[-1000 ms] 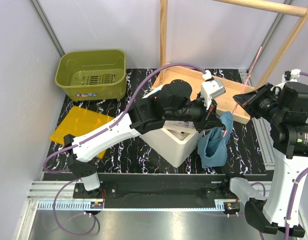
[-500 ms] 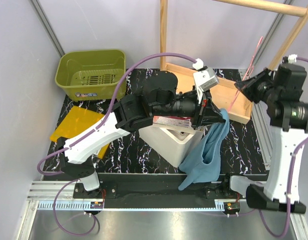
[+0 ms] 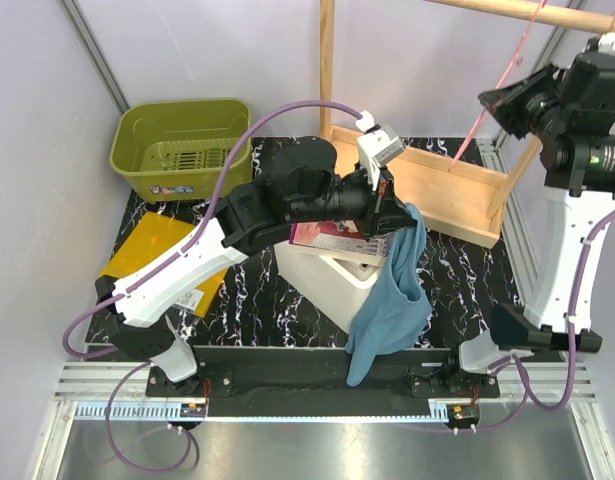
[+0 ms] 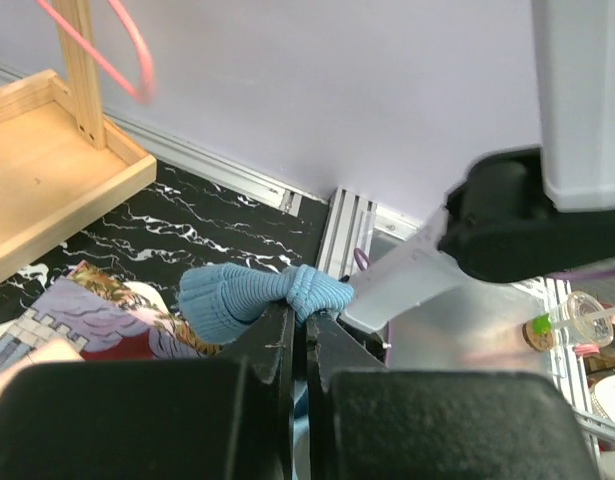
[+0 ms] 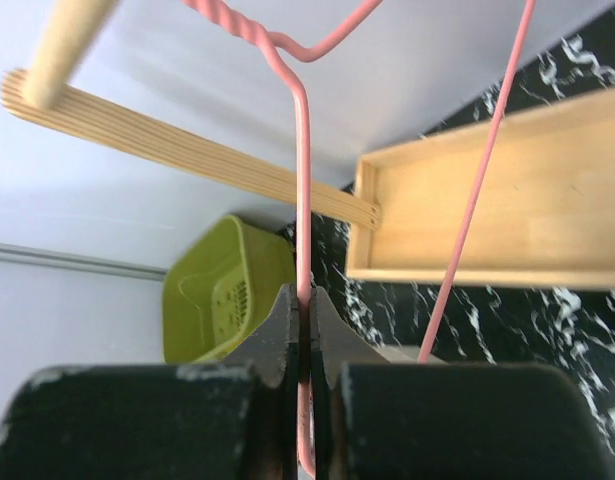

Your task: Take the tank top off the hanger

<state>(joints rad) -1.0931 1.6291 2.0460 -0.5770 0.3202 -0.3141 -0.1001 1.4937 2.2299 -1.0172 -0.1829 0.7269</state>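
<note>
The teal-blue tank top hangs limp from my left gripper, in front of the white box and down to the table's near edge. In the left wrist view my left gripper is shut on a bunched fold of the tank top. The pink wire hanger is held high at the right, apart from the tank top, its top near the wooden rail. My right gripper is shut on it. In the right wrist view the jaws pinch the hanger wire.
A white box holding a printed item stands mid-table. A wooden rack with a tray base, a post and a top rail stands at the back right. A green basket and an orange sheet lie at the left.
My right arm has lifted the hanger up and back toward the rail. My left gripper has pulled the tank top left, away from the hanger; the fabric now hangs long and free.
</note>
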